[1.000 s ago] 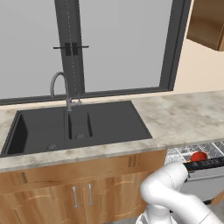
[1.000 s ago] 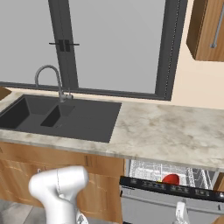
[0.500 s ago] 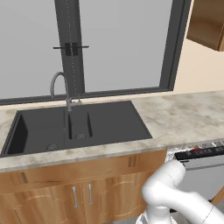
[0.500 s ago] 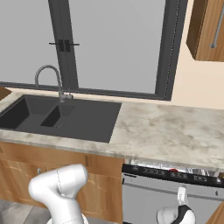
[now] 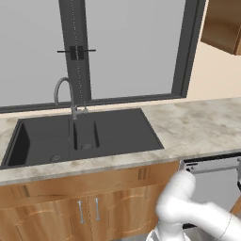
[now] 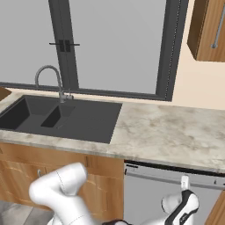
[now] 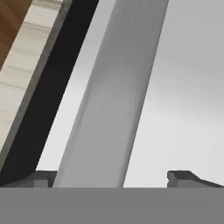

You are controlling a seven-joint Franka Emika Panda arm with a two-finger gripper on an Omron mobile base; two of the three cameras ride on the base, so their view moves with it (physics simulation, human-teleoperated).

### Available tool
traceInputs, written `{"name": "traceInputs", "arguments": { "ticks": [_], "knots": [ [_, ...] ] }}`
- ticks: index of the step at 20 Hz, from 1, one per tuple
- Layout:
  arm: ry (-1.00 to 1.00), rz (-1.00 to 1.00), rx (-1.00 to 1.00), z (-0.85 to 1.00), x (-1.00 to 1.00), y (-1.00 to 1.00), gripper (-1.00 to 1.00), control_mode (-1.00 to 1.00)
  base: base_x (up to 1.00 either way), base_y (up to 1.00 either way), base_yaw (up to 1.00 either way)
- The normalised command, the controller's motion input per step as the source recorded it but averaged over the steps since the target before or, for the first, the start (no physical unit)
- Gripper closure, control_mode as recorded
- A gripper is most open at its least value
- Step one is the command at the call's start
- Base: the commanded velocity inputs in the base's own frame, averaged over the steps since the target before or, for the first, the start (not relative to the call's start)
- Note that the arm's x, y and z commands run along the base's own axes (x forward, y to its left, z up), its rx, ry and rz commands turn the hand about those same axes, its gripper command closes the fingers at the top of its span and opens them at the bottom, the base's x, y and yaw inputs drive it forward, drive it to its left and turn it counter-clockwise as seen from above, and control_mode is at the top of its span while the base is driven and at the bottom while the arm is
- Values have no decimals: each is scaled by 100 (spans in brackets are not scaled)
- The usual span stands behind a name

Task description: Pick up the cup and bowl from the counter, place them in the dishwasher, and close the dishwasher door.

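The dishwasher door (image 6: 149, 200) stands upright under the counter (image 6: 167, 132), shut or very nearly so, with a thin dark strip along its top. Its silver bar handle (image 7: 113, 100) runs close in front of the hand camera. My gripper (image 7: 112, 177) is open, and its fingertips (image 7: 183, 177) sit on either side of the bar without closing on it. In the right base view the gripper (image 6: 184, 182) points up at the door's top edge. The left base view shows the door (image 5: 212, 186) at the lower right. The cup and the bowl are hidden.
A black double sink (image 5: 84, 136) with a curved faucet (image 5: 63, 94) is set into the counter (image 5: 197, 124) to the left of the dishwasher. Wooden cabinet doors (image 5: 89, 212) run below it. A wall cabinet (image 6: 206, 30) hangs at the upper right.
The dishwasher door has swung up from partly open to upright. The white rack and the red bowl inside have gone out of sight. My hand rose with the door.
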Motion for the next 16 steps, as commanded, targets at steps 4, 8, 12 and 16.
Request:
{"name": "traceInputs", "arguments": {
  "ticks": [4, 8, 12, 16],
  "knots": [
    [-7, 0, 0, -26, 59, -4, -100, -100, 0, 0, 0],
    [-5, 0, 0, -49, 61, -5, -100, -100, 0, 0, 0],
    [-2, 0, -3, -71, 66, -4, -100, -100, 0, 0, 0],
    [-1, 0, -7, -93, 77, -3, -100, -100, 0, 0, 0]
  ]
}}
